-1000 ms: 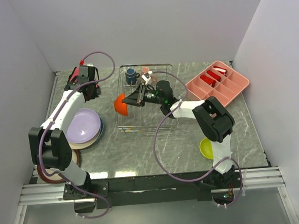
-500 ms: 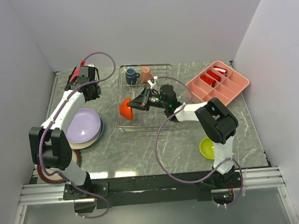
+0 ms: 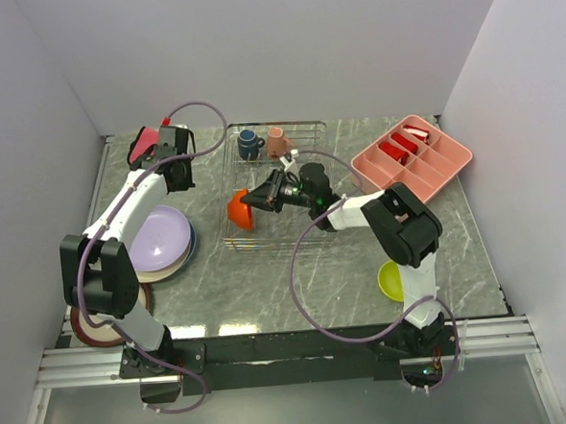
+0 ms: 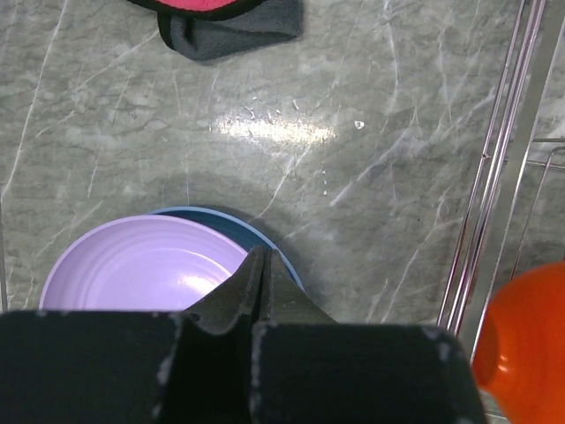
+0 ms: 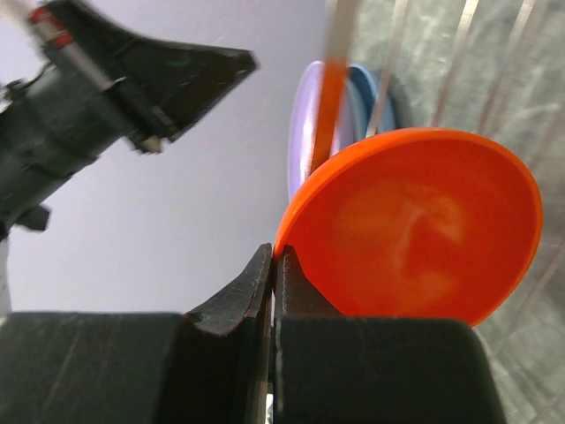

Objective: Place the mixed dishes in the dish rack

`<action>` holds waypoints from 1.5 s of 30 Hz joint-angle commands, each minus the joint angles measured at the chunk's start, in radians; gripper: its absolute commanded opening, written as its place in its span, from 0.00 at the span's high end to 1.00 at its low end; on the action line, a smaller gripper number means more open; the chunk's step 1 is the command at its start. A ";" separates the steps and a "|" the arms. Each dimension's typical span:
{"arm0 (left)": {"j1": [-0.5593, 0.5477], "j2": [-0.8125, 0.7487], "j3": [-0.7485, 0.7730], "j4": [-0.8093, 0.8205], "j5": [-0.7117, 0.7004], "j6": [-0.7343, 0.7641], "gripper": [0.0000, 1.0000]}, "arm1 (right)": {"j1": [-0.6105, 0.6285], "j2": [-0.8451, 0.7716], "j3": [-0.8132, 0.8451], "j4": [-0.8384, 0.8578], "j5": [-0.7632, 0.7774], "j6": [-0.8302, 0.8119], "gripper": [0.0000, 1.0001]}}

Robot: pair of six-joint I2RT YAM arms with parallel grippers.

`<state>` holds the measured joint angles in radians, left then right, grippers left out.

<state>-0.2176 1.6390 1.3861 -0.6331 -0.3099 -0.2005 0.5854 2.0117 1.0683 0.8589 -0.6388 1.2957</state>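
Right wrist alone shows right fingers pinching orange bowl rim; left fingers closed, empty.

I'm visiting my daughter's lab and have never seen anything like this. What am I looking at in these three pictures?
Two white-and-black robot arms are bolted at the near edge of a marble-patterned table. The wide picture looks down from above; the other two come from a camera on each wrist. The right tool pinches the rim of an orange bowl at the left side of the wire dish rack, which already holds a dark blue mug and a small pink cup. The left tool is shut and empty, above a lavender plate. A yellow-green bowl and a pink tray lie at the right.
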 commanded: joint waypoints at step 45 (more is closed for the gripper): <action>-0.048 -0.097 0.070 0.119 0.026 0.079 0.25 | -0.119 -1.073 -0.152 -1.919 0.613 -1.883 0.45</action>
<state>-0.2634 1.5810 1.4441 -0.5526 -0.3222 -0.1516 0.4747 1.0103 1.0069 -0.7856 -0.0944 -0.3912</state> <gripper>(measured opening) 0.681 0.548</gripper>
